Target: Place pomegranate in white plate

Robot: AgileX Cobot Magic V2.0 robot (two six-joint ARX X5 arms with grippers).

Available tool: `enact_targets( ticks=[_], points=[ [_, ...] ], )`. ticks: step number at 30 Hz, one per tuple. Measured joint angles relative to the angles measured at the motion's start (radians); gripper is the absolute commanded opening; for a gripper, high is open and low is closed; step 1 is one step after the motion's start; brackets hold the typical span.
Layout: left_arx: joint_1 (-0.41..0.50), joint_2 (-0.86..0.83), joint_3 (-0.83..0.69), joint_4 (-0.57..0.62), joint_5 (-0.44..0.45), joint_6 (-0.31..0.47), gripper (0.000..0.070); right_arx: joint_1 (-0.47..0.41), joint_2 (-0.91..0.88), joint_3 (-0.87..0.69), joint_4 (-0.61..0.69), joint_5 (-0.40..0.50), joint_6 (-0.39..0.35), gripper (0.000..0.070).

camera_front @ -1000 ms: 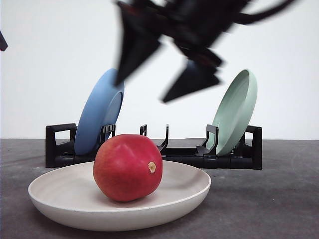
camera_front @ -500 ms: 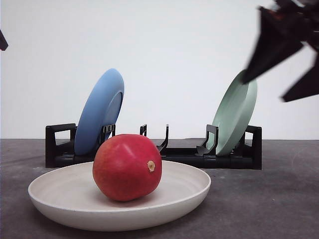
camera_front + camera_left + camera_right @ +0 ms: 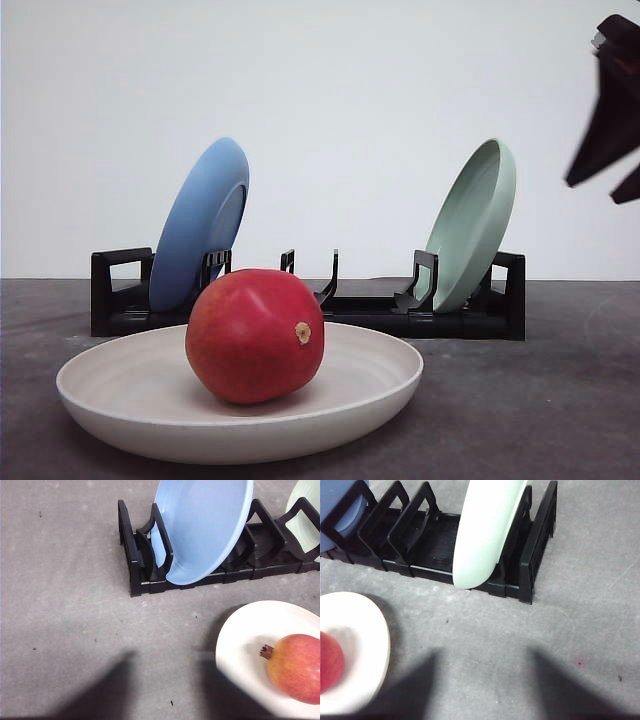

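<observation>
The pomegranate [image 3: 255, 335] is a smooth red fruit lying in the middle of the white plate [image 3: 120, 420], its tan nub turned to the front right. The plate rests flat on the grey table near the front. In the left wrist view the pomegranate [image 3: 295, 667] lies on the white plate [image 3: 240, 645] with nothing touching it. The right wrist view catches part of the pomegranate [image 3: 330, 662] and the plate's rim [image 3: 367, 630]. My right gripper [image 3: 590, 193] hangs high at the far right, well away from the fruit, open and with nothing in it.
A black dish rack [image 3: 470, 322] stands behind the white plate. A blue plate [image 3: 200, 225] leans in its left end and a pale green plate [image 3: 472, 225] in its right end. Grey tabletop [image 3: 560, 400] spreads to the right of the white plate.
My right gripper has swung from above the pomegranate away to the far right edge. The pomegranate and the plate stayed put.
</observation>
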Motion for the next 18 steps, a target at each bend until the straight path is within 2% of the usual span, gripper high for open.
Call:
enact_targets(
  ticks=[18],
  points=[
    [0.0,-0.004,0.0,0.0,0.0,0.0,0.0,0.0,0.0,0.0,0.0,0.0,0.0,0.0012]
  ],
)
